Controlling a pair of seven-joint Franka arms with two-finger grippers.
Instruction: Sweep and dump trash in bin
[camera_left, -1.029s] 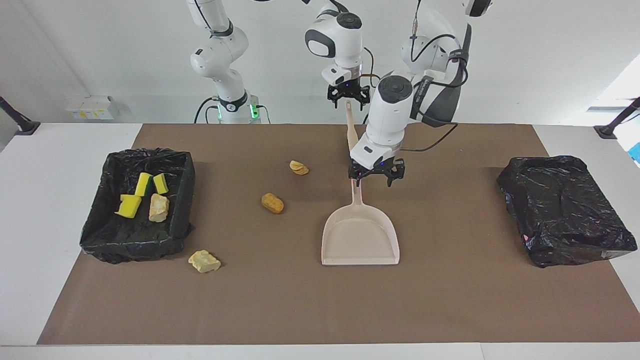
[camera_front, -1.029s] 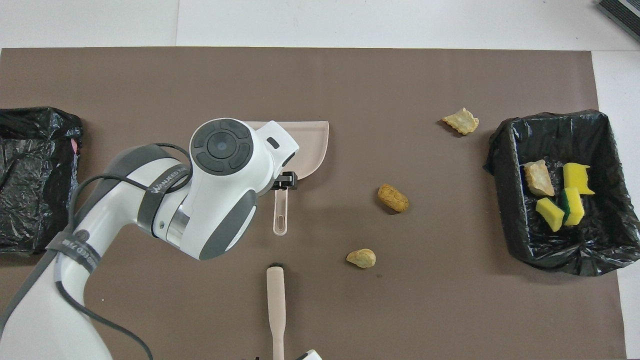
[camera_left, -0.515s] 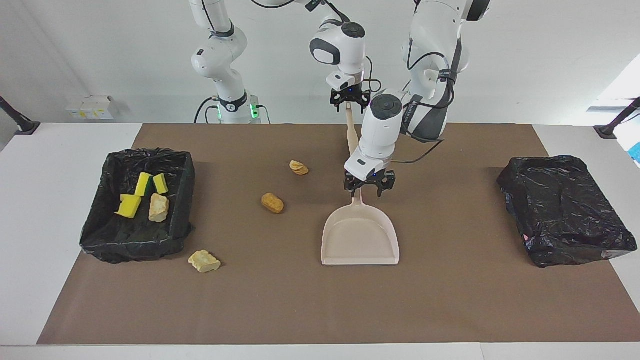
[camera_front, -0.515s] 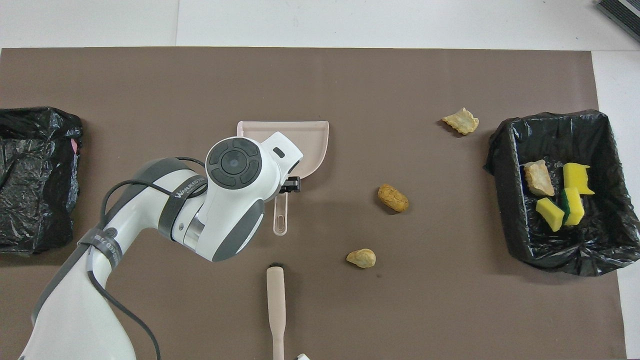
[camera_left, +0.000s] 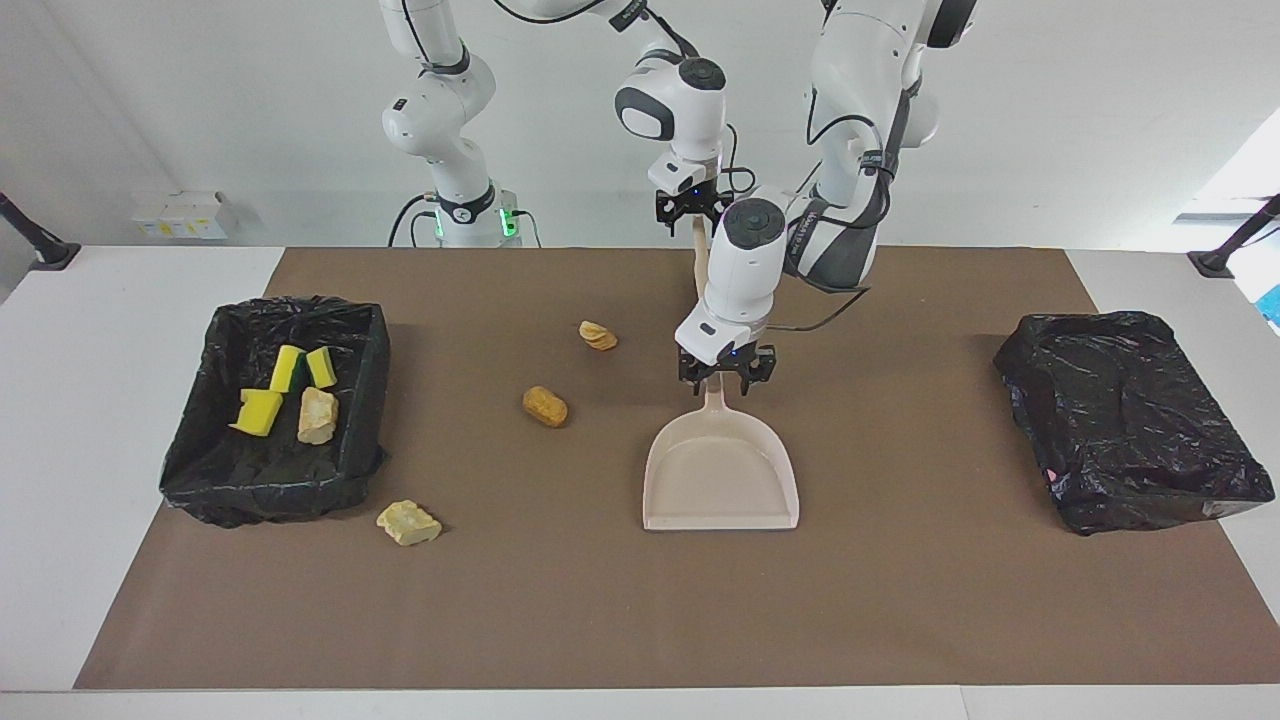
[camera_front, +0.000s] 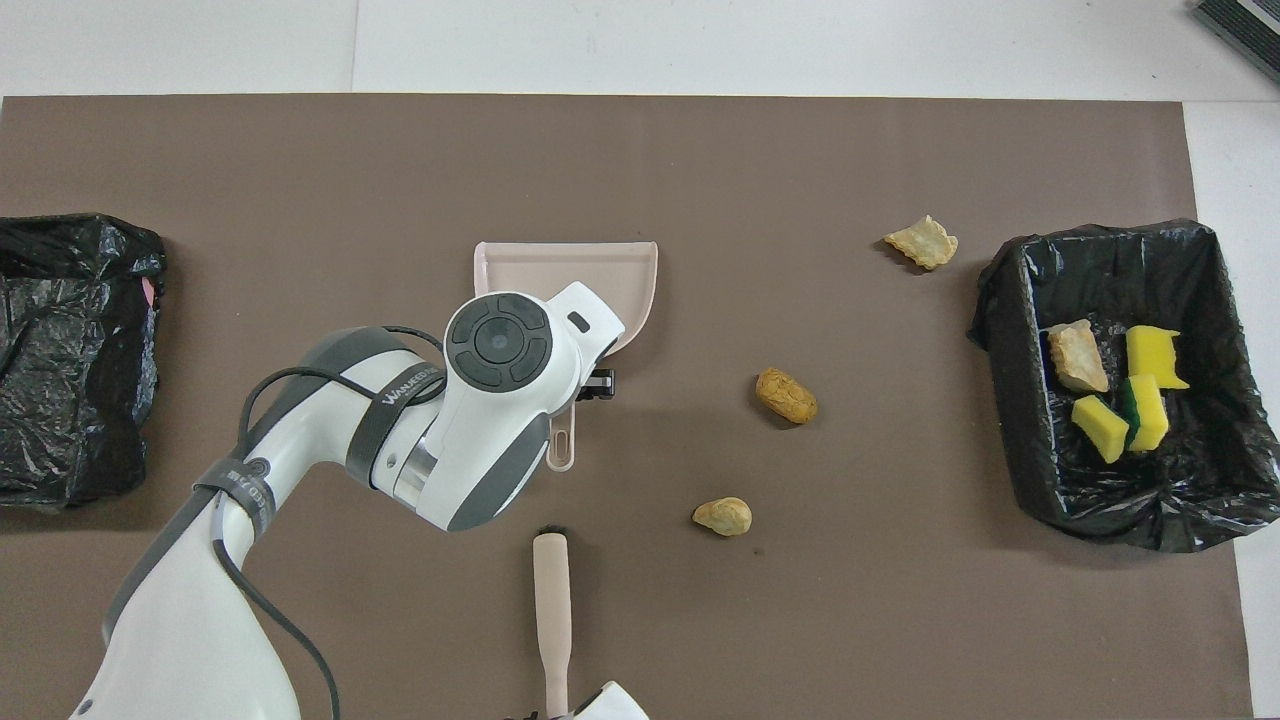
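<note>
Three loose trash lumps lie on the brown mat: one tan (camera_left: 598, 335), one orange-brown (camera_left: 545, 406), one pale (camera_left: 408, 522). Yellow sponge pieces (camera_left: 262, 410) and a tan lump (camera_left: 317, 415) lie in the black-lined bin (camera_left: 372, 340). The beige dustpan (camera_left: 720, 475) lies flat mid-mat, its handle (camera_front: 562, 450) pointing toward the robots. My left gripper (camera_left: 715, 378) is low over the handle, open, with a finger on each side. My right gripper (camera_left: 690, 208) is open over the beige brush (camera_front: 550, 600), which lies over the mat's near edge, bristles down.
A second bin covered in black bag (camera_left: 1130, 420) stands at the left arm's end of the table. The bin with trash in it also shows in the overhead view (camera_front: 1000, 400), at the right arm's end. The brown mat (camera_left: 900, 600) covers most of the table.
My left gripper has moved toward the right arm's end and come down over the dustpan handle. The right gripper has come down toward the brush. Trash and dustpan have not moved.
</note>
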